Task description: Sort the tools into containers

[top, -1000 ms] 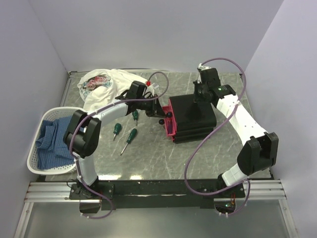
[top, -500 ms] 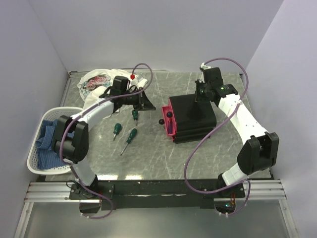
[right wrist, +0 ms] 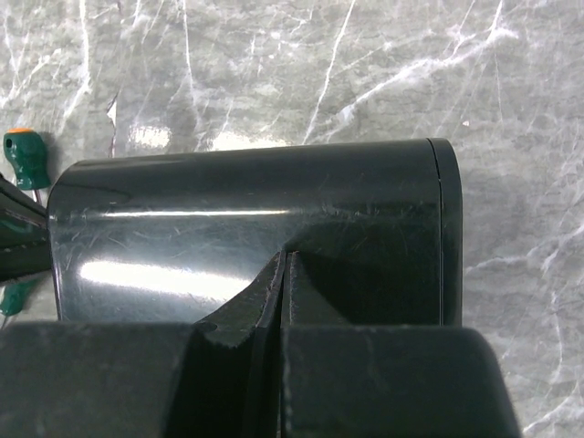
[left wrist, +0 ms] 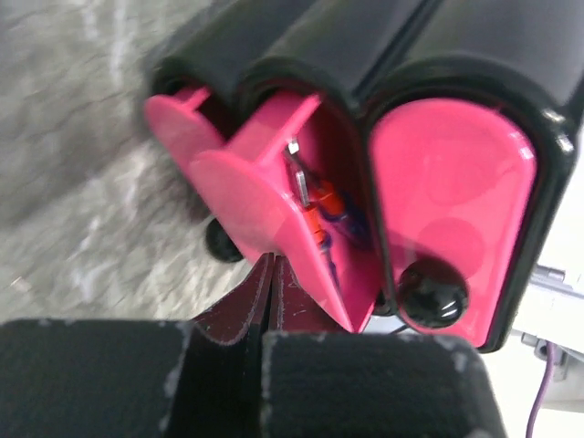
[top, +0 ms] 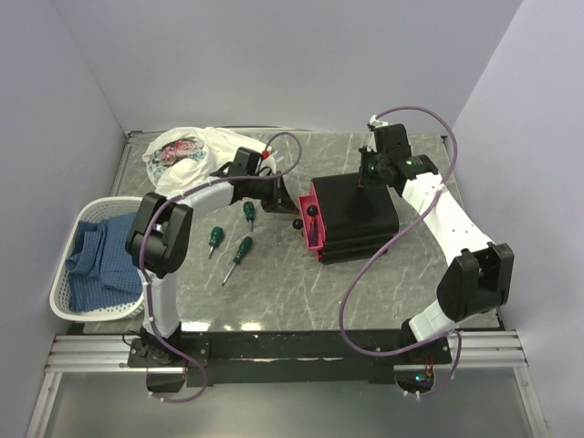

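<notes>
Progress: red-and-blue screwdriver [left wrist: 315, 205] lay inside the drawer unit [top: 356, 219], in its open drawer; three green screwdrivers [top: 243, 246] waited left of the unit; hammer not seen
Left gripper [left wrist: 271, 274]: fingers pressed together, empty, at the unit's front
Right gripper [right wrist: 283, 269]: closed, empty, above the unit's top
Change: left gripper had returned nearer the unit; right unchanged

The red-and-blue screwdriver [left wrist: 319, 203] lies blurred, partly hidden behind the front of the open drawer [left wrist: 248, 187]

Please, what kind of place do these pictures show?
Probably a robot test cell in a lab: plain walls enclose a marble-patterned table, and the left arm and right arm are bolted to a metal rail.
</notes>
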